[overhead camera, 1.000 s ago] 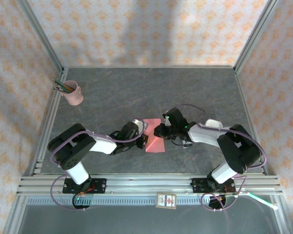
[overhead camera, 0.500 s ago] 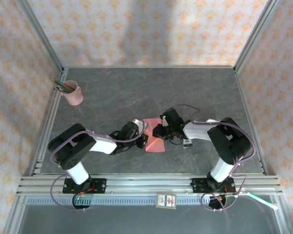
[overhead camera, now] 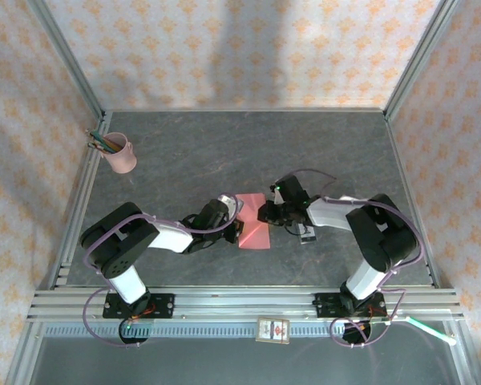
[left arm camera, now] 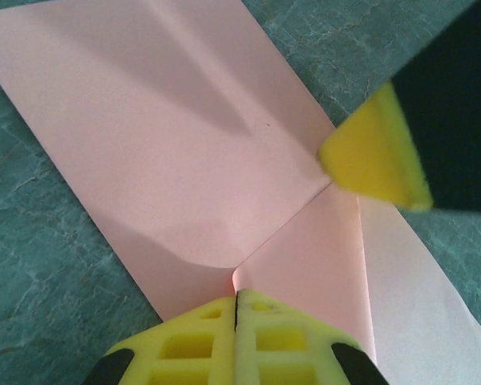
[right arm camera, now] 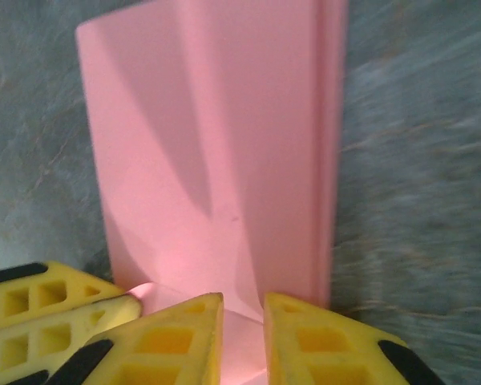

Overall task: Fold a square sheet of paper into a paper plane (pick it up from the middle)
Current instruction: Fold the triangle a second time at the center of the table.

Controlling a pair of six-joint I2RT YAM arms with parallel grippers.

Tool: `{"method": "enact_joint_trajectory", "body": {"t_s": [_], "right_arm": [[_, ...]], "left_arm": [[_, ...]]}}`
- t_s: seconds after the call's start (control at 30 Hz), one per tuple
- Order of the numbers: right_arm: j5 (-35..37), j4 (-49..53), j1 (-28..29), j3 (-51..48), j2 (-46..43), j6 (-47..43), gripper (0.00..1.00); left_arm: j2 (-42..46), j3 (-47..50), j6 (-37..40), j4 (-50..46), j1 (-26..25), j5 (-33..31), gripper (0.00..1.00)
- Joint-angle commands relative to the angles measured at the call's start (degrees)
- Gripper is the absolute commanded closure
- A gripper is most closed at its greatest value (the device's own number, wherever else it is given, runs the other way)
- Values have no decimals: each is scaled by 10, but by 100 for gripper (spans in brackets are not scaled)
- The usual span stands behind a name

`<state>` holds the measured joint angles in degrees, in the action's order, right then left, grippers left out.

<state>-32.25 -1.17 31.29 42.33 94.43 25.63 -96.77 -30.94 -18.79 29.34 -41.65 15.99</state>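
**A:** The square sheet of paper (overhead camera: 256, 239), thin, salmon-pink and already part-folded: who has hold of it?

**B:** The left pincer (left arm camera: 236, 311) is closed tight, its yellow tips pressed on the paper where two folded edges meet. The right pincer (right arm camera: 243, 313) has its jaws a little apart, with its tips on the same sheet from the other side. Whether it nips a fold, I cannot tell.

**A:** What has changed in the last second?

**B:** The right arm has drawn its elbow in towards the middle, and its pincer has shifted slightly. The left has held, and the sheet has not moved on the dark grey, stone-patterned bench (overhead camera: 184, 152). I judge that one side pins while the other sets up a crease, so the folding is part-way with no dart yet.

**A:** Which way does it lie?

**B:** It lies flat, an oblong between the pincers. Its long axis runs from the near edge to the far one, leaning slightly. I can make out no nose, so it points nowhere yet.
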Motion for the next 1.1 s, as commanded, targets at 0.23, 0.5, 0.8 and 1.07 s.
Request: {"method": "enact_joint_trajectory", "body": {"t_s": [0.23, 0.5, 0.8, 1.07], "right_arm": [[1, 4, 28, 8, -75, 9, 76], [-36, -44, 58, 3, -40, 48, 77], [-35, -53, 62, 3, 18, 39, 78], [-9, -28, 48, -5, 40, 9, 79]], "left_arm": [[-33, 20, 16, -114, 2, -49, 100], [-32, 20, 18, -114, 2, -50, 100], [-32, 20, 17, -116, 2, -50, 100], [-32, 20, 18, -117, 2, -53, 100]]}}
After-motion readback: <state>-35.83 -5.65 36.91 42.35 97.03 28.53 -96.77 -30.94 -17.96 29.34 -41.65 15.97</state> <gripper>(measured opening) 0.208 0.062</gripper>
